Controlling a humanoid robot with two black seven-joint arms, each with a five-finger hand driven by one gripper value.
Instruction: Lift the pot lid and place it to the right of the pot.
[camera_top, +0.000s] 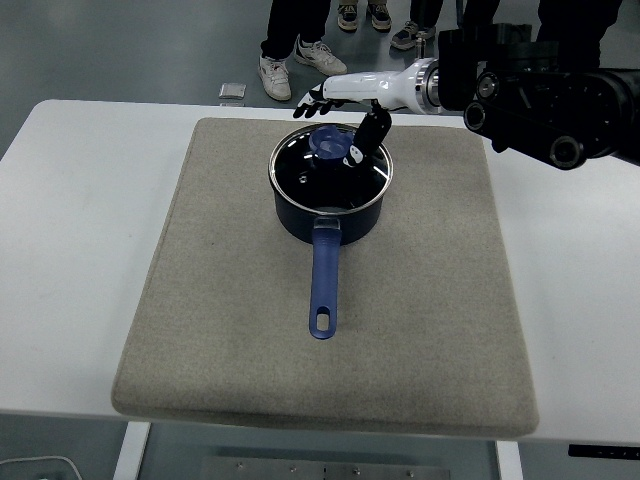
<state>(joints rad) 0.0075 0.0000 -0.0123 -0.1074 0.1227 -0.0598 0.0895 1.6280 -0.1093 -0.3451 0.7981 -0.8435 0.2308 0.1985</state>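
White table (80, 250): pot lid (330, 165) is seated on pot (328, 215); right hand (350, 105), fingers spread, has grasped nothing.

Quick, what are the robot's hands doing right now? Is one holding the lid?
Left hand: not in view.
Right hand: open, fingers spread over the glass pot lid, thumb down by its blue knob; not holding it yet.

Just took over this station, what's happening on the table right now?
The right robot hand is reaching in over a dark blue pot that sits on a grey mat on the white table. Its fingers are spread above the far side of the glass lid, with the thumb pointing down beside the blue knob. The lid is on the pot, not grasped yet. No left arm shows.
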